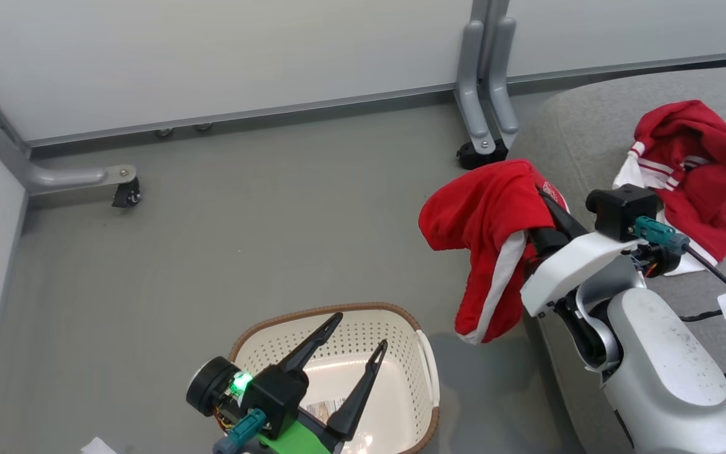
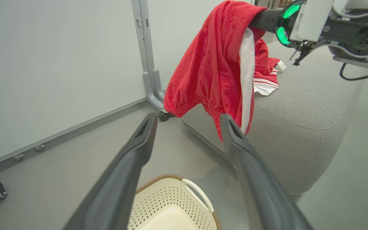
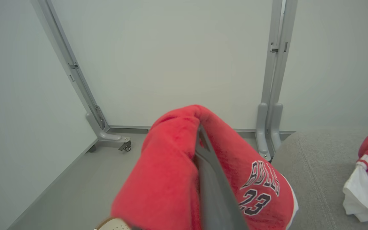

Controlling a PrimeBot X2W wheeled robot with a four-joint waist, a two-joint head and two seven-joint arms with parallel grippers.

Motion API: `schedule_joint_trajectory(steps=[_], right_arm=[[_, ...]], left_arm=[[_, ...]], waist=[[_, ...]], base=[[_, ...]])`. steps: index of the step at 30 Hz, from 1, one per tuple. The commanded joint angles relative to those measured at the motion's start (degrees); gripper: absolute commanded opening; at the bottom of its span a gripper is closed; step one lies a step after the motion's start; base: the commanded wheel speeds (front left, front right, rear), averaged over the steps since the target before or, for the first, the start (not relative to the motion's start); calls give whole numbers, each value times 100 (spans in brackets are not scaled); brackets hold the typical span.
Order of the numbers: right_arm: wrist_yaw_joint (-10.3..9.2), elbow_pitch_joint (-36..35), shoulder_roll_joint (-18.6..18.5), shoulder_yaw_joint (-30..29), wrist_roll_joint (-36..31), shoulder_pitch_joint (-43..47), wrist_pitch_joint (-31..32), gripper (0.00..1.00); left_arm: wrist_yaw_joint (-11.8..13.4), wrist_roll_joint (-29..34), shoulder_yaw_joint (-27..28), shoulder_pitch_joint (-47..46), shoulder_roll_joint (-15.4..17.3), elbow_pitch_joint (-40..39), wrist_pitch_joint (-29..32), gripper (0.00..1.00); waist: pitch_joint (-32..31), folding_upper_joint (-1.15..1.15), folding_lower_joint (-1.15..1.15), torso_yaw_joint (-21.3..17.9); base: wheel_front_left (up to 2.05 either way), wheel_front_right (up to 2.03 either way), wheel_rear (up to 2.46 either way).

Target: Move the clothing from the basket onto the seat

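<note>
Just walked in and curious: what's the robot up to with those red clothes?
The right gripper is shut on red shorts, holding them in the air beside the seat. A jersey already lies on the seat. The left gripper hangs open over the basket, which looks empty.

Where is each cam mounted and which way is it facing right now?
Head view: on the head, looking forward and down at floor, basket and seat; shows left gripper, open over the basket, and right arm holding the red shorts.
Left wrist view: on the left wrist, looking along its spread fingers toward shorts and seat; right arm at top right.
Right wrist view: on the right wrist, facing the white partition; right gripper shut on the shorts.
Shared: all three show shorts, seat and jersey.
</note>
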Motion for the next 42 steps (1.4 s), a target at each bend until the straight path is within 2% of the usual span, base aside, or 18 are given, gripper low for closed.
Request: schedule_joint_trajectory(steps=[1, 15, 25, 33, 42], right_arm=[[0, 32, -26, -92, -49, 49, 1, 0], [0, 250, 62, -1000, -112, 4, -58, 0], [0, 314, 56, -1677, -57, -370, -243, 0], [0, 282, -166, -2382, -28, -1108, -229, 0], [0, 426, -679, -3356, 77, -2469, -145, 0]], left_arm=[[-38, 6, -1, -36, 8, 31, 6, 100], [-70, 162, 13, -429, 222, -60, 42, 100], [-44, 317, 25, -672, 459, -459, 258, 100], [-95, 462, 32, -999, 610, -802, 457, 100], [-241, 722, 108, -1643, 875, -1322, 666, 100]], waist=[[180, 0, 0, -397], [798, 0, 0, -1778], [1291, 0, 0, -2389], [1746, 0, 0, -2342], [2783, 0, 0, -1713]], base=[[0, 0, 0], [0, 0, 0], [0, 0, 0], [0, 0, 0], [0, 0, 0]])
